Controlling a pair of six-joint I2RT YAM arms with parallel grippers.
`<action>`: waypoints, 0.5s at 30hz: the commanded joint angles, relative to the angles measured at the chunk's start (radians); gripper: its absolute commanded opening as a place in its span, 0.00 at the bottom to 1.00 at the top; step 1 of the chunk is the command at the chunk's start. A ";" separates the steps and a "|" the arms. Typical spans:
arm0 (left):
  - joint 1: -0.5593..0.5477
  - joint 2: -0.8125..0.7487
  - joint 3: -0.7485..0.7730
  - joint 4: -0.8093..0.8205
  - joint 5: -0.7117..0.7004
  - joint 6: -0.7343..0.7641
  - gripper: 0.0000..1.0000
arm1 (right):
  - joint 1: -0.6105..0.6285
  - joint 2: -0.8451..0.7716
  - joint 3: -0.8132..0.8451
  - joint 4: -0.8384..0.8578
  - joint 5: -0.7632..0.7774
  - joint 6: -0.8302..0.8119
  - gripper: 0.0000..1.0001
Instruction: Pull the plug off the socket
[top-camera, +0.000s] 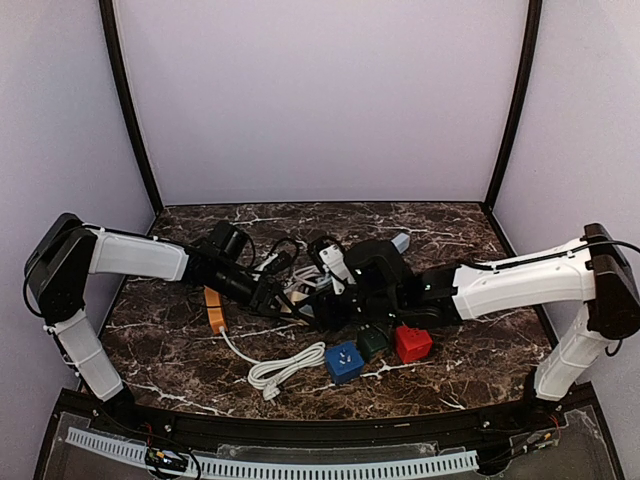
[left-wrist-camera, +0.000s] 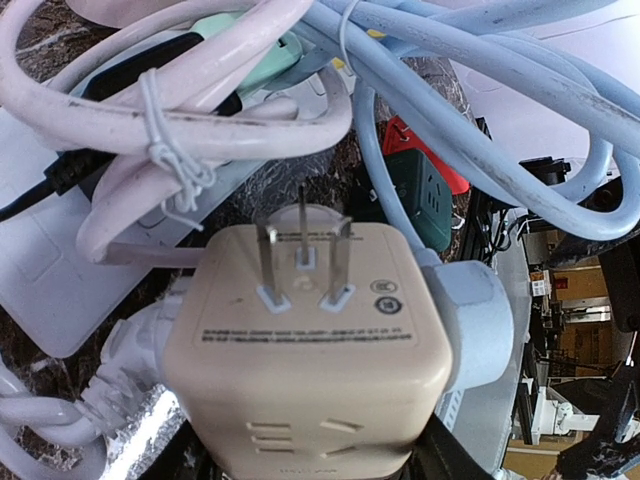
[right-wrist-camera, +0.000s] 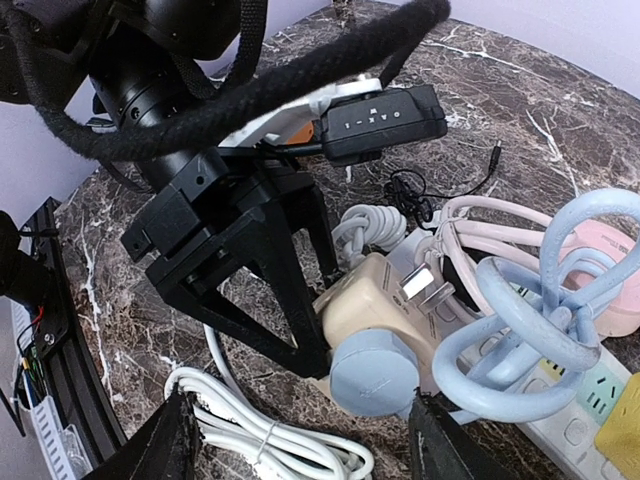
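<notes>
Two left fingers (right-wrist-camera: 285, 300) clamped on beige cube-shaped plastic plug (left-wrist-camera: 310, 340), bracing it; bare metal prongs (left-wrist-camera: 303, 240) beyond fingertips, out of white power strip (left-wrist-camera: 40, 280). Right fingers (right-wrist-camera: 170, 450) apart, pale-blue round plug (right-wrist-camera: 375, 372) ahead between them.

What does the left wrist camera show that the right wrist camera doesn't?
Only left wrist: the red cube and green cube past the light blue cables. Only right wrist: the left gripper seen from outside, clamped on the beige plug. Both: the beige plug with its bare prongs exposed, and those blue cables.
</notes>
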 joint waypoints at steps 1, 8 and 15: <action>0.015 -0.022 -0.019 -0.020 -0.067 -0.005 0.01 | -0.012 0.029 0.047 -0.071 -0.018 -0.076 0.65; 0.015 -0.020 -0.016 -0.019 -0.050 -0.003 0.01 | -0.051 0.042 0.049 -0.095 -0.046 -0.244 0.67; 0.016 -0.026 -0.016 -0.013 -0.041 -0.001 0.01 | -0.084 0.074 0.069 -0.079 -0.087 -0.378 0.66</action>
